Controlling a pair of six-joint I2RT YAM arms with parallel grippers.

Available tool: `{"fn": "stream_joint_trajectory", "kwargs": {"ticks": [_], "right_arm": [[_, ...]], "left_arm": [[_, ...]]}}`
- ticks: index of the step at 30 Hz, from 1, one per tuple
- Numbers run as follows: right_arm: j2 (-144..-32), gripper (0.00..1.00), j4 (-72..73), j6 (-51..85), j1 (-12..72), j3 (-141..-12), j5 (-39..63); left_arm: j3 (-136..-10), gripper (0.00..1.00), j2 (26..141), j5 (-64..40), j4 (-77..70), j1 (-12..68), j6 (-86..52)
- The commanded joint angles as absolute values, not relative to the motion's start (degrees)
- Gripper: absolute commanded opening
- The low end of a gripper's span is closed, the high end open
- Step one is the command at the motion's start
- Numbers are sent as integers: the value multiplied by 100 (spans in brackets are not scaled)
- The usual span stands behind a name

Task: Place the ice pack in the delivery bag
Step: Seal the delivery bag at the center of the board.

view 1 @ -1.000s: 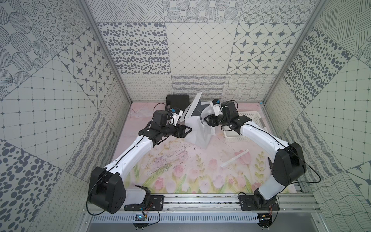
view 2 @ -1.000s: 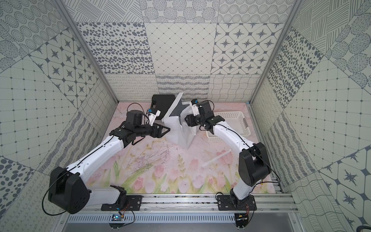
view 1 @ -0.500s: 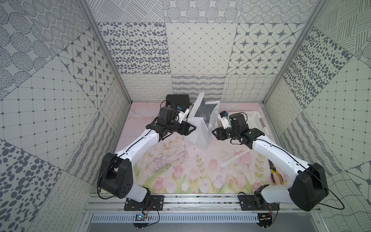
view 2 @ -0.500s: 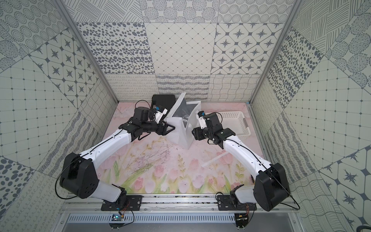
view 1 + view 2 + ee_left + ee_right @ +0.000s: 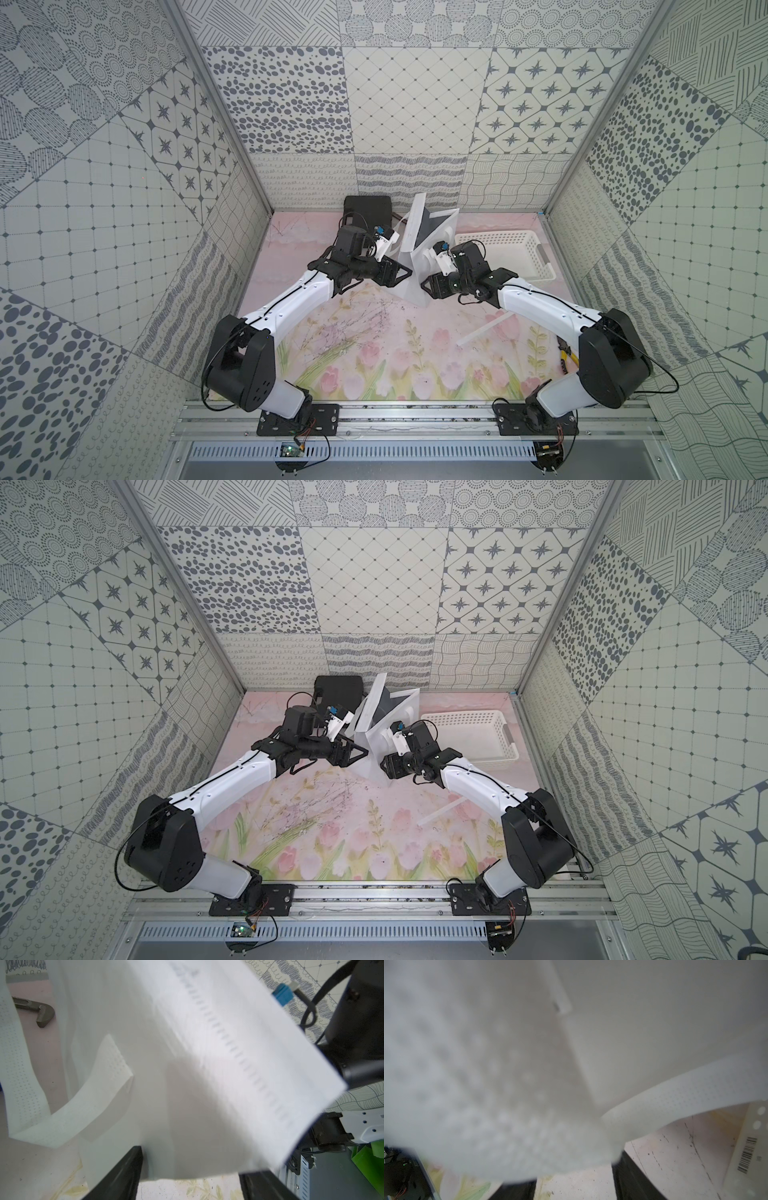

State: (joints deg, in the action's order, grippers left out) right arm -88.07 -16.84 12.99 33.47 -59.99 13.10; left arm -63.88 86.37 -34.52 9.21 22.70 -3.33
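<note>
The delivery bag point(image 5: 415, 226) point(image 5: 372, 712) stands at the back middle of the mat, white, with its flap up and its dark inside showing. My left gripper point(image 5: 401, 272) point(image 5: 357, 752) is open against the bag's lower left side. My right gripper point(image 5: 426, 286) point(image 5: 384, 766) is open at its lower right side. In the left wrist view the bag's wall point(image 5: 187, 1084) and a loop handle point(image 5: 68, 1109) fill the picture beyond the open left gripper point(image 5: 190, 1184). The right wrist view shows blurred bag fabric point(image 5: 488, 1084) over the open right gripper point(image 5: 575, 1184). The ice pack is out of view.
A black case point(image 5: 368, 208) stands behind the left gripper. A white perforated basket point(image 5: 503, 257) sits at the back right. A thin white strip point(image 5: 482, 334) and yellow-handled pliers point(image 5: 567, 357) lie on the mat's right side. A wrench point(image 5: 35, 1009) lies beyond the bag.
My right gripper has come down from the bag's mouth to its lower right side. The left gripper has moved in against the bag's left side. The flap is still up.
</note>
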Motion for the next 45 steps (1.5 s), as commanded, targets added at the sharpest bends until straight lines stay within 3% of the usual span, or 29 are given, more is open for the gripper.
{"fn": "stream_joint_trajectory", "kwargs": {"ticks": [1, 13, 36, 42, 45], "right_arm": [[-8951, 60, -1076, 1460, 3399, -6262, 1450], [-9181, 60, -976, 1452, 3505, -6350, 1507], [-9209, 60, -870, 1529, 3526, -6267, 1613], [-9097, 60, -894, 1476, 3527, -6214, 1575], [-8880, 62, -1148, 1224, 3516, -6241, 1414]], "left_arm": [[-6238, 75, 8540, -3618, 843, 2415, -371], [-6401, 57, 8827, -2263, 485, 2911, -1023], [-6372, 37, 8999, 337, -721, 3550, -1539], [-6449, 24, 9154, 598, -985, 3578, -1770], [-6519, 5, 9202, 566, -970, 3577, -1743]]}}
